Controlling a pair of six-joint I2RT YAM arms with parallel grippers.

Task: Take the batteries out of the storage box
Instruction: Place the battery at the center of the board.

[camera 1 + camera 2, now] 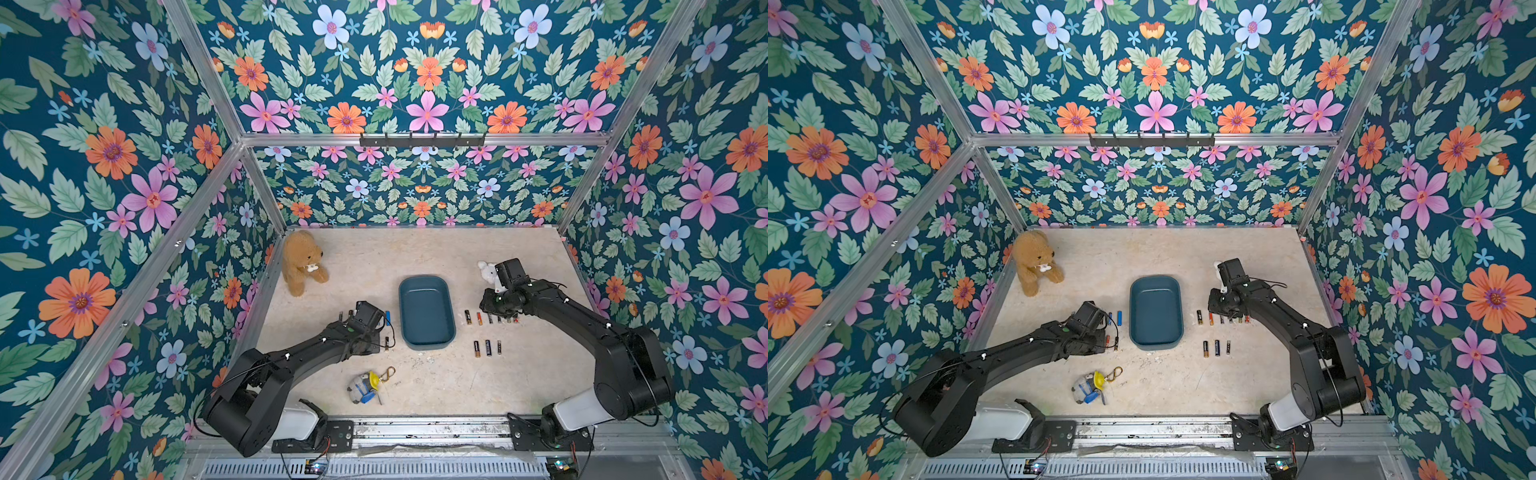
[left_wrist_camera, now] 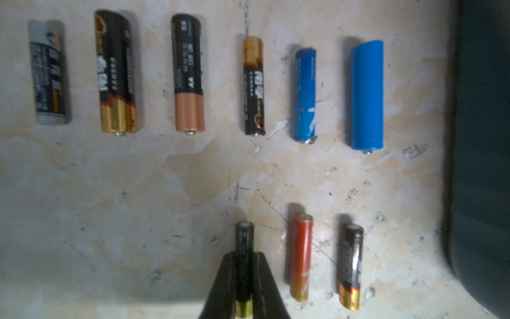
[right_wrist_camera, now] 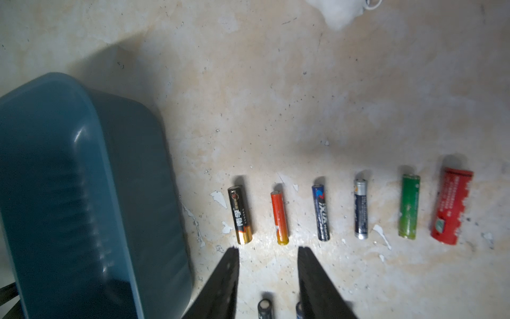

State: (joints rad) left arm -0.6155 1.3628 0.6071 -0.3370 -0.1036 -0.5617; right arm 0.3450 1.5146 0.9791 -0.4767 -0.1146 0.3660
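Storage box (image 1: 427, 309) sits mid-counter (image 1: 374, 257), long side running near to far. Its inside is bare in both top views. Every battery seen lies on the counter outside the box, in rows, each one pointing near to far.

Left of box, far row: six cells, ending in a fat blue battery (image 2: 367, 94) just beside the box wall. Near row: orange battery (image 2: 300, 256) and black-gold battery (image 2: 352, 265).

Left gripper (image 2: 244, 255): jaws clenched on a thin black battery (image 2: 244, 237) with a gold end, in line with that near row, left of the orange one. Cannot tell whether it touches the counter.

Right of box, far row: six cells, from a black-and-gold cell (image 3: 240, 218) nearest the box out to a red cell (image 3: 451, 205). Near row: three cells (image 1: 488, 348).

Right gripper (image 3: 268, 250): jaws released, apart, nothing between them, tips just on the near side of the far row.

Teddy bear (image 1: 301, 262) far left. White plush (image 1: 487, 271) far right, beside the right arm.
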